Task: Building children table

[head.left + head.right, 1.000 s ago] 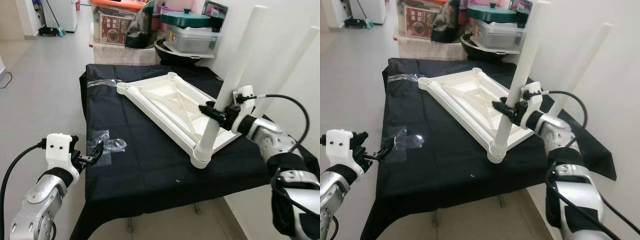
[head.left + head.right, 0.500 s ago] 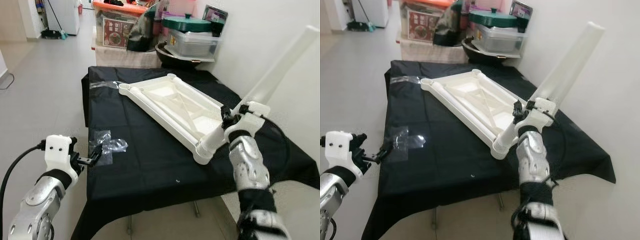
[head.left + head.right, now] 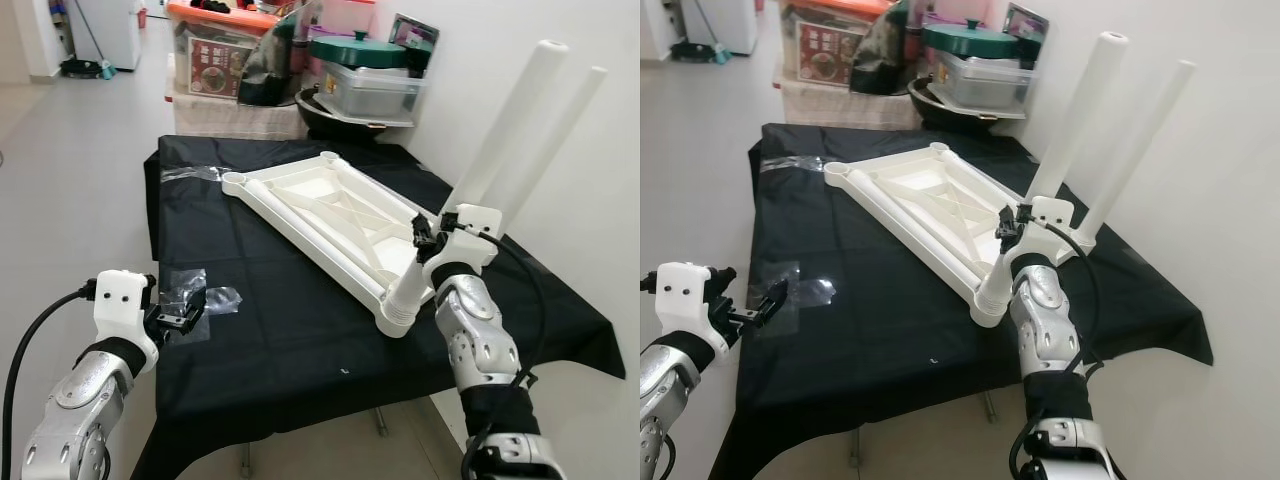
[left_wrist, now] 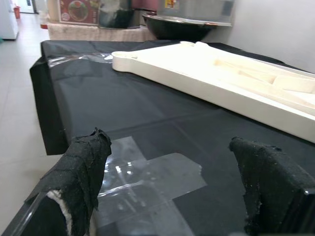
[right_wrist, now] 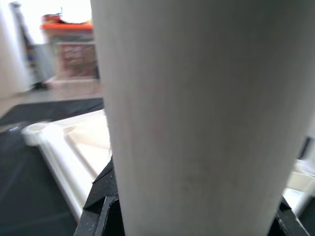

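A white children's table top lies upside down on a black-covered table. A white leg stands tilted in the socket at its near corner. A second white leg rises behind it. My right gripper is shut on the near leg low down; in the right wrist view the leg sits between the black fingers. My left gripper hangs open at the table's left front edge, its fingers on either side of a clear tape patch.
Beyond the table's far end stand an orange-lidded box, a dark wok and a grey box with a green lid. A white wall runs close along the right. Tiled floor lies open to the left.
My right arm's elbow has swung from the right side to below the gripper, still holding the leg. The leg leaned further right half a second ago and now stands steeper. The left gripper stays put.
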Tool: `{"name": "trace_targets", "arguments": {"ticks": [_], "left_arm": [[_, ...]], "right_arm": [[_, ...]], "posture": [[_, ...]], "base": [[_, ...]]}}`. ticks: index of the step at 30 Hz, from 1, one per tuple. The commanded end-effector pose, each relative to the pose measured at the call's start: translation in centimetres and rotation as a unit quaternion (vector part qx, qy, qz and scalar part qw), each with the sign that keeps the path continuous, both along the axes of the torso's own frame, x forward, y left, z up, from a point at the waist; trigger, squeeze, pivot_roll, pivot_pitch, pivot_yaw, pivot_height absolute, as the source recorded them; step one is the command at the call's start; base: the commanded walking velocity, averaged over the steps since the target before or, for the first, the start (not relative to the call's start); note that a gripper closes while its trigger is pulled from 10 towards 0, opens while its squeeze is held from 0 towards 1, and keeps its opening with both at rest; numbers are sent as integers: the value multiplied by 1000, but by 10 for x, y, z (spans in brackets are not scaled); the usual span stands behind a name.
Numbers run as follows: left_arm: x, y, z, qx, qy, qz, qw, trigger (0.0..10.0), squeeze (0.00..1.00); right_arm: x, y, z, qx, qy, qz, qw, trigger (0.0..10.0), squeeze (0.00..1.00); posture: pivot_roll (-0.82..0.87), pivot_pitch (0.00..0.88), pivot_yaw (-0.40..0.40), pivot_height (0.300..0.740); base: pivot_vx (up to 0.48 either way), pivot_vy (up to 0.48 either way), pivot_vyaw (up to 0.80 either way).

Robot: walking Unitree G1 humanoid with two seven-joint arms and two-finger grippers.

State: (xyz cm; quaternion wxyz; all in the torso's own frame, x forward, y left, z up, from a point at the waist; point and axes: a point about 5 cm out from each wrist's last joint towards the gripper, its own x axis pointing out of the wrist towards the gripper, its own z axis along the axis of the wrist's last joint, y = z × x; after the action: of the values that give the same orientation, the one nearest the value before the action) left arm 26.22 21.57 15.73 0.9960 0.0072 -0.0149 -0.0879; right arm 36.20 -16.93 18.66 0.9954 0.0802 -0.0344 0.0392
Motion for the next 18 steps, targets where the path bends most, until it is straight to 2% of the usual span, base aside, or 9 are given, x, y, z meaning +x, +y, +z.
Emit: {"name": "trace_targets", "arguments": {"ticks": [1,4,6,8,10,11,16,17,18], "left_arm": [[-1,-4,-3,-2,1,-6,1000,10000,0],[-2,-4,-2,-3,1,-5,1000,10000,0],[-2,-4,-3,-4,1,-5,1000,10000,0],[-2,-4,-3,-4,1,-5,1000,10000,0],[-3,-4,-4,-6,3,-4,1000,10000,0],[-3,-4,-4,-6,3,-4,1000,10000,0],[-4,-3,-5,-6,6,-3,1000,10000,0],[-4,-3,-5,-6,6,-3,1000,10000,0],[-4,-3,-5,-7,7,-3,1000,10000,0]], "right_arm": [[-2,12,-27,26,68,76,994,0,0],[-1,13,-23,24,58,111,992,0,0],[-2,17,-17,18,38,179,983,0,0],[-2,17,-17,18,38,179,983,0,0],[-6,23,-10,12,16,256,967,0,0],[-6,23,-10,12,16,256,967,0,0],[-8,31,-7,-25,-9,338,941,0,0],[-8,31,-7,-25,-9,338,941,0,0],[-10,35,-6,-39,-18,365,930,0,0]], "posture": [[154,0,-169,740],[157,0,-172,740],[155,0,-173,740],[155,0,-173,740],[159,0,-177,740],[159,0,-177,740],[166,0,-178,740],[166,0,-178,740],[167,0,-179,740]], "base": [[0,0,0],[0,0,0],[0,0,0],[0,0,0],[0,0,0],[0,0,0],[0,0,0],[0,0,0],[0,0,0]]}}
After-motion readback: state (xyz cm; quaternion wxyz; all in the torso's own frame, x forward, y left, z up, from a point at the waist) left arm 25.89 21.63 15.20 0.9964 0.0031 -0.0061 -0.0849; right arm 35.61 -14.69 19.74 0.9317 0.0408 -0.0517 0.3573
